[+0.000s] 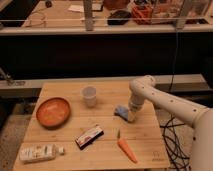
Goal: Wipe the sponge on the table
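Observation:
The light-blue sponge [120, 110] lies on the bamboo table [70, 87], right of centre. My gripper [131, 116] points down at the sponge's right edge, touching or overlapping it. The white arm comes in from the lower right and bends above the sponge. Part of the sponge is hidden behind the gripper.
On the table stand a clear cup [89, 95], an orange bowl [53, 111], a dark snack packet [89, 136], a carrot [127, 149] and a white tube [39, 152]. A cluttered bench [100, 15] runs along the back. Cables [175, 142] hang on the right.

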### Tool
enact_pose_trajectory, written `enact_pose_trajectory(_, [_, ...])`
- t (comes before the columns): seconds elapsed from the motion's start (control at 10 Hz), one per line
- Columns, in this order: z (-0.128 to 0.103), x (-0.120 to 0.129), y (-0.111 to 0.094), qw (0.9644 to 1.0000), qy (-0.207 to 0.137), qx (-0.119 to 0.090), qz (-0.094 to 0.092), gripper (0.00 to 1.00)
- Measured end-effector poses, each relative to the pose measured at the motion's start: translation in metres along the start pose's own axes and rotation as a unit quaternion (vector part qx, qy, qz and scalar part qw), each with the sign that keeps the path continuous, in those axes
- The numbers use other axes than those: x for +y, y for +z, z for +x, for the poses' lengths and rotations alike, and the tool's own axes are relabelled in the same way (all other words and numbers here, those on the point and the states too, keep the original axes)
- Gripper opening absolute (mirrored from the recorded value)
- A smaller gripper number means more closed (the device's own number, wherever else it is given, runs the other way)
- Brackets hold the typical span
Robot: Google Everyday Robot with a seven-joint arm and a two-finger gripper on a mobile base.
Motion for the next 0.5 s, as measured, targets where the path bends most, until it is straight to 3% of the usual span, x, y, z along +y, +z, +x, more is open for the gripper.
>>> enact_pose_trajectory(0.5, [0.0001, -0.0020, -0.0039, 0.9998, 0.021, 0.004, 0.002, 0.00])
